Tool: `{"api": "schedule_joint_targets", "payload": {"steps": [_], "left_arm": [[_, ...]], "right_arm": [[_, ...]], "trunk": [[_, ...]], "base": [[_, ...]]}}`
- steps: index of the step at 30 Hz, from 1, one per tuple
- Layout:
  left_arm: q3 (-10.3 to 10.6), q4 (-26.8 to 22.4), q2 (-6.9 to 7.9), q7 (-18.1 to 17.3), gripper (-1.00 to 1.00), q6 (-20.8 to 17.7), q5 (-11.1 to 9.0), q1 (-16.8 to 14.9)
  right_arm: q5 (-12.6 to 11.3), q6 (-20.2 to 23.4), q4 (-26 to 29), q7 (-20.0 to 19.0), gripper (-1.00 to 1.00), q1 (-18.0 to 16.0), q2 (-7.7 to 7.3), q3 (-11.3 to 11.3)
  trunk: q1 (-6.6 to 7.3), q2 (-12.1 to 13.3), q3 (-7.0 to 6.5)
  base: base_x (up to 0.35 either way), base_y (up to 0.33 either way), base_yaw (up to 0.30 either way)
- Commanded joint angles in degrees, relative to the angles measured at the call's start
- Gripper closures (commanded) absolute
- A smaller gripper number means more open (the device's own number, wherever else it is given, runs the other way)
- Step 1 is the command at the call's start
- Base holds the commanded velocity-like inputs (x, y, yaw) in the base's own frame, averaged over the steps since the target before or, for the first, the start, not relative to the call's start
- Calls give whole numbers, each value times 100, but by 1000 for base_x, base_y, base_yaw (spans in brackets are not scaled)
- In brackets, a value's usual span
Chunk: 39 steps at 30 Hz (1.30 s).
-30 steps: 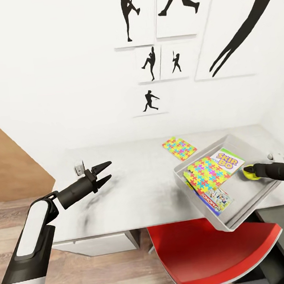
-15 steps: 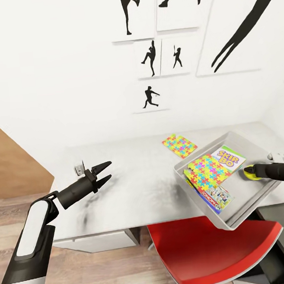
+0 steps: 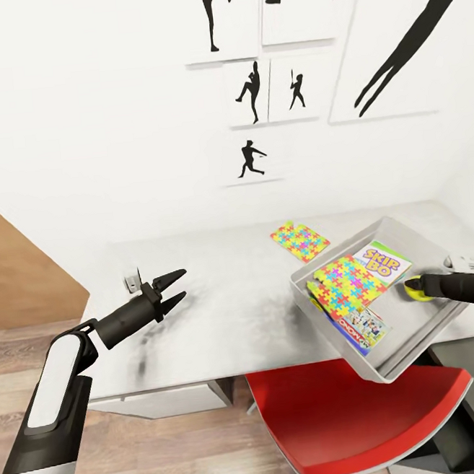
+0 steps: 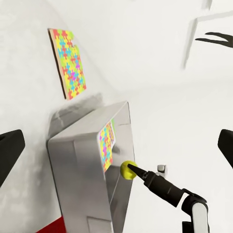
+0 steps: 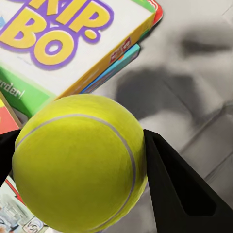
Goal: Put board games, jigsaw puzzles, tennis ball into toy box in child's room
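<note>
Since a second ago only my head camera has drifted slightly; my right gripper point(image 3: 419, 290) stays clamped on the yellow-green tennis ball point(image 5: 77, 162) directly above the grey metal toy box point(image 3: 404, 355) floor beside the Skip-Bo board game box point(image 3: 381, 261), so release goes straight down, left gripper point(image 3: 172, 287) spread empty, well apart.

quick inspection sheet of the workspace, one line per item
surface: grey table, worn dark patches
job's things: toy box at the table's right front, overhanging the edge; holds a jigsaw puzzle, Skip-Bo game and other boxes beneath; second jigsaw puzzle lies on the table outside the box
clutter: small grey object near the left gripper
grippers: left gripper open, above the table; right gripper shut on tennis ball over the box
cables: nothing seen
surroundings: red chair, silhouette wall pictures
</note>
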<state>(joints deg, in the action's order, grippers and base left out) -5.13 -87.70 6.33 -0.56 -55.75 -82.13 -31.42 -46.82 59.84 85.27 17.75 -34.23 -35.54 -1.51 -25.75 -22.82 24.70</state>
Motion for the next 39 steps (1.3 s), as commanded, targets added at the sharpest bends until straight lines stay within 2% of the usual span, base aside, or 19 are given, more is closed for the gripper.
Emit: {"api": "schedule_joint_targets", "payload": {"steps": [1, 11, 27, 39], "left_arm": [[-6, -1, 0, -6, -100, -26, 4, -4], [-6, -1, 0, -6, -100, -24, 4, -4], [-6, -1, 0, 3, -100, -26, 4, -4], [-6, -1, -2, -4, -100, -24, 4, -4]], "right_arm": [[-71, 16, 5, 79, 100, -5, -1, 1], [-69, 16, 14, 79, 100, -5, 15, 1], [-64, 16, 28, 79, 100, -5, 20, 1], [-65, 16, 33, 79, 100, -5, 56, 1]], "trunk": [[-3, -10, 10], [-3, -10, 31], [-3, -10, 146], [-3, -10, 165]], "base": [[0, 0, 0], [0, 0, 0], [0, 0, 0], [0, 0, 0]]}}
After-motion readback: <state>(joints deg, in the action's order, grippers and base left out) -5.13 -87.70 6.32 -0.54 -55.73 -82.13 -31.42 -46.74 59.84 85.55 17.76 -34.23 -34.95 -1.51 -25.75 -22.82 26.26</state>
